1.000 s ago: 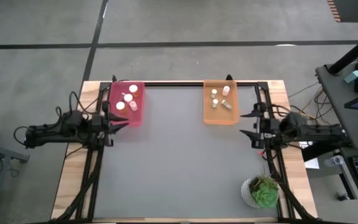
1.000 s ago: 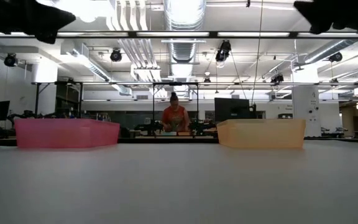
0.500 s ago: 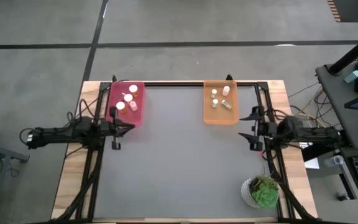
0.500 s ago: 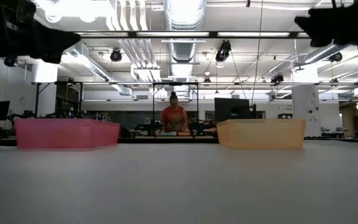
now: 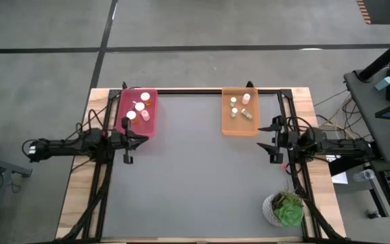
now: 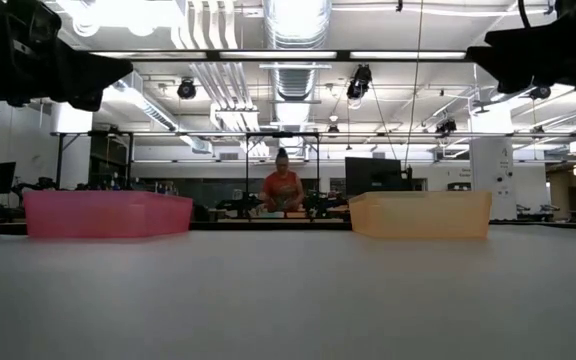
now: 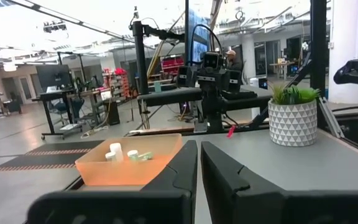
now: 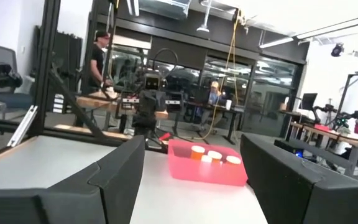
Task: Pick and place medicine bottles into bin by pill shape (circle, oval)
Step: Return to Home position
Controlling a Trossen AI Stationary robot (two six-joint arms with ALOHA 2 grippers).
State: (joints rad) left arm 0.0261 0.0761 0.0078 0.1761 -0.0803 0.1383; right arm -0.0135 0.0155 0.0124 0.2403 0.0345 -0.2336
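**A:** Where are the medicine bottles [image 5: 141, 106] sitting?

**B:** Several are lying in the pink bin [image 5: 124, 116] at the tabletop's [image 5: 195, 183] far left corner. The other bottles [image 5: 240, 108] are resting in the orange bin [image 5: 229, 126] along the far edge, right of the middle. None are lying on the grey surface itself.

**A:** What are the grippers doing?

**B:** The left gripper [image 5: 138, 137] is hovering at the left edge, just beside the pink bin's near end. Its fingers are pressed almost together and are gripping nothing. The right gripper [image 5: 264, 137] is hanging at the right edge, near the orange bin's near corner but apart from it. Its fingers are spread wide and are carrying nothing.

**A:** Anything else?

**B:** A green plant in a white pot [image 5: 286, 209] is standing at the near right corner. A person [image 6: 283, 189] is working at a bench well beyond the table.
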